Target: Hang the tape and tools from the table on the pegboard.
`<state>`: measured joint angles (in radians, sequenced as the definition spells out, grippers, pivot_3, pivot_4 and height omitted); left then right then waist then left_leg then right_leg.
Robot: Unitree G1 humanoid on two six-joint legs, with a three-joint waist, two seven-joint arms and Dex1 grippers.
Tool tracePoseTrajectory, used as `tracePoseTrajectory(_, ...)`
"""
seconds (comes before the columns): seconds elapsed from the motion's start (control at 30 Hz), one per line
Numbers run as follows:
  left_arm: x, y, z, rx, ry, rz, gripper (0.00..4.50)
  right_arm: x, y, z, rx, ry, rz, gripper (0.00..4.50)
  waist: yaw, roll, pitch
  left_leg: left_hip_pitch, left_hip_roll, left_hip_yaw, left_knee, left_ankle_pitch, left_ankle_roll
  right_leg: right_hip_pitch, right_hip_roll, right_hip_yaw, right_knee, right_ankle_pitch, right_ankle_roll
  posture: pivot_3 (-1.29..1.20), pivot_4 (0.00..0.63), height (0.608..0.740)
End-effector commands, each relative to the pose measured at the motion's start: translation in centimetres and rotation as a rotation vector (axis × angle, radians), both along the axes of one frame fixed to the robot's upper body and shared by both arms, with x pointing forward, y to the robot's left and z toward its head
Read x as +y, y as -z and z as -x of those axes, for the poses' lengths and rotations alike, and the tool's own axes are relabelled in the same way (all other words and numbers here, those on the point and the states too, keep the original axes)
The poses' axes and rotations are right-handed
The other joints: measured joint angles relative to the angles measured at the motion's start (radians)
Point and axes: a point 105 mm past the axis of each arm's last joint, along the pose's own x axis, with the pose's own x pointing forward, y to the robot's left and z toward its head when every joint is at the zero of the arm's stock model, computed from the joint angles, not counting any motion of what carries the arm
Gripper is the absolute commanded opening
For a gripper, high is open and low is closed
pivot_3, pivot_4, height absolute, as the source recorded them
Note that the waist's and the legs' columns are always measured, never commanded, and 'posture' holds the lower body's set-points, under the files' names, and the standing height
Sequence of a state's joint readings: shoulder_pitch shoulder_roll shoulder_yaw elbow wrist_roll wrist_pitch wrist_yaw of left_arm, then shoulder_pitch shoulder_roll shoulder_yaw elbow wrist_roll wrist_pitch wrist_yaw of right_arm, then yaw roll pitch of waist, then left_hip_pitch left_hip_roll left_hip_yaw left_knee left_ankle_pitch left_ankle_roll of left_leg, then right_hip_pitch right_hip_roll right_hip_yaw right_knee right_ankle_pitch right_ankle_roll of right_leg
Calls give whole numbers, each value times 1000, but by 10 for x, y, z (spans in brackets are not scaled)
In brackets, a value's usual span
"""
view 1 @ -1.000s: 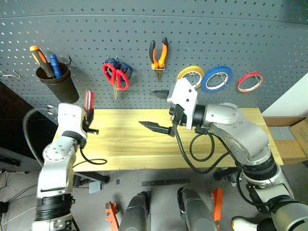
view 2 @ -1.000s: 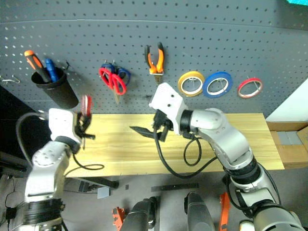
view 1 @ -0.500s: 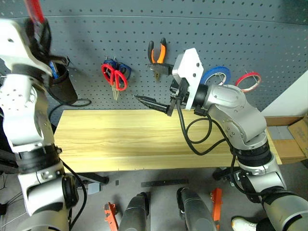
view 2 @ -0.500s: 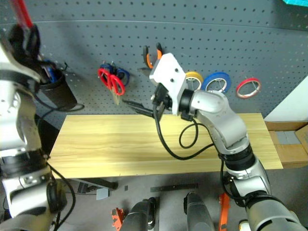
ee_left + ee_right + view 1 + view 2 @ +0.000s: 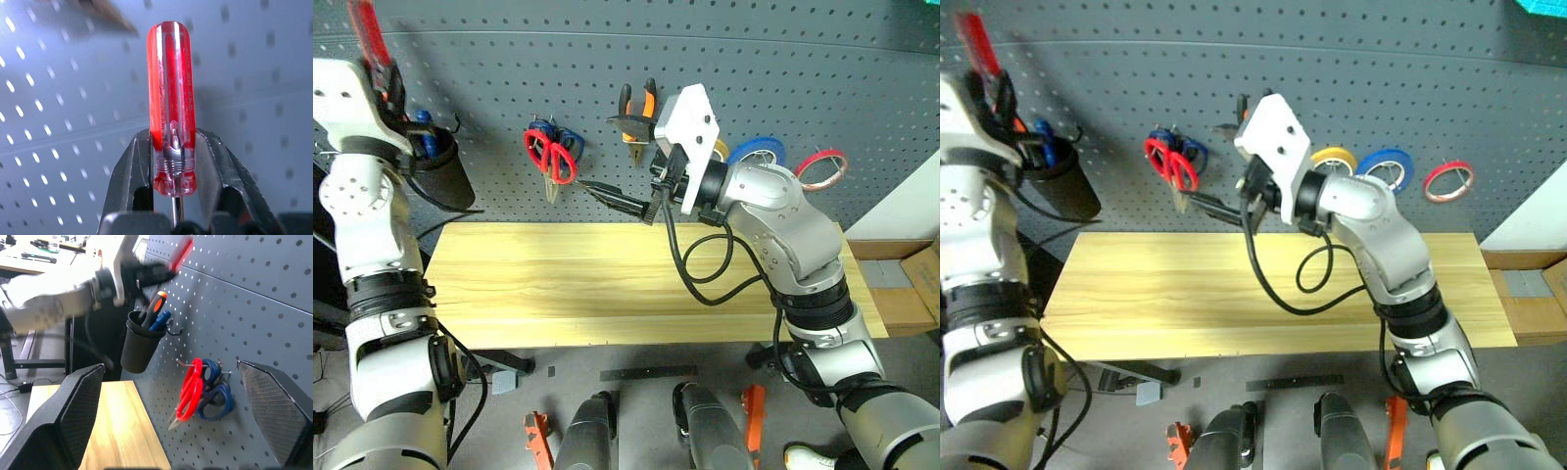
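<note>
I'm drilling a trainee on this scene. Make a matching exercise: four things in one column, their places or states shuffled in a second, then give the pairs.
1. red-handled screwdriver
2. red-handled scissors
3. right gripper
4. orange-handled screwdriver

A. standing in the black cup
B. clamped in the left gripper
C. open, holding nothing
D. hanging on the pegboard over the blue-handled scissors

Pairs: 1-B, 2-D, 3-C, 4-A

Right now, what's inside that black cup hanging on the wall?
Inside the black cup stand an orange-handled screwdriver and a blue-handled screwdriver, handles poking out. Their shafts and tips are hidden by the cup's wall.
</note>
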<state>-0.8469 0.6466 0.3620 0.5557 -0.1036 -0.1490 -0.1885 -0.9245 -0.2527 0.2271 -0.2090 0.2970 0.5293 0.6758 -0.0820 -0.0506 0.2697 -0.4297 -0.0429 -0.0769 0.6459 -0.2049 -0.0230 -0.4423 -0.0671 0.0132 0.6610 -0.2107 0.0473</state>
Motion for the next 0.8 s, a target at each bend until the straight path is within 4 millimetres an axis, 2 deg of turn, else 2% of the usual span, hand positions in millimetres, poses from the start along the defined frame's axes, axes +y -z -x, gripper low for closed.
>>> tracePoseTrajectory(0.03,-7,-19,0,-98,14,-15,1515,1,-17,10,-69,-32,-33,4500,0,-2,-1,0,0,0,0,0,0,0,0,0,0,0,0,-119,166,740)
tracePoseTrajectory(0.17,-10,-29,10,-174,38,4,2749,0,-16,12,-62,-35,-29,4500,-2,-3,-2,-1,0,1,0,0,0,-2,0,0,0,0,0,-130,165,740)
tracePoseTrajectory(0.33,-4,-50,41,-291,-63,11,4482,-9,-19,15,-69,-23,-51,4500,-7,-4,-3,-1,0,1,0,0,0,-2,-1,1,1,0,0,-130,158,740)
tracePoseTrajectory(0.37,-5,-53,45,-298,-75,7,4482,-11,-21,15,-69,-17,-66,4500,-7,-4,-3,-1,0,1,0,0,0,-2,-1,1,1,0,0,-130,158,740)
tracePoseTrajectory(0.43,-38,-70,58,-348,2,-63,4482,-30,-31,15,-53,13,-134,4500,-5,-4,-4,-1,0,1,0,0,0,-2,-1,1,2,0,0,-109,151,740)
tracePoseTrajectory(0.47,-63,-70,59,-331,97,-89,4482,-40,-31,16,-38,24,-150,4500,-1,-6,-6,-1,0,1,0,0,0,-2,-1,1,2,0,0,-93,146,740)
tracePoseTrajectory(0.53,-107,-53,57,-229,301,-128,4482,-54,-25,20,-7,35,-144,4500,14,-6,-14,-2,0,0,0,0,0,-1,-1,0,1,0,0,-87,144,740)
tracePoseTrajectory(0.6,-133,-28,58,-115,460,-95,4482,-63,-15,24,30,48,-123,4500,24,-4,-29,-2,-1,0,0,0,0,0,-2,0,-2,0,0,-78,134,740)
tracePoseTrajectory(0.63,-142,1,54,25,512,-85,4482,-69,-5,25,58,76,-108,4500,24,-1,-40,-2,-1,0,0,0,0,0,-2,0,-3,0,0,-74,130,740)
tracePoseTrajectory(0.73,-150,53,54,268,559,-20,4482,-80,16,25,115,144,-83,4500,16,5,-54,2,-1,4,-1,-1,1,3,-1,3,-3,0,0,-70,124,740)
tracePoseTrajectory(0.8,-152,74,65,324,576,26,4482,-88,33,23,176,214,-102,4500,10,4,-56,5,3,4,-1,0,1,4,4,4,-2,0,0,-69,121,740)
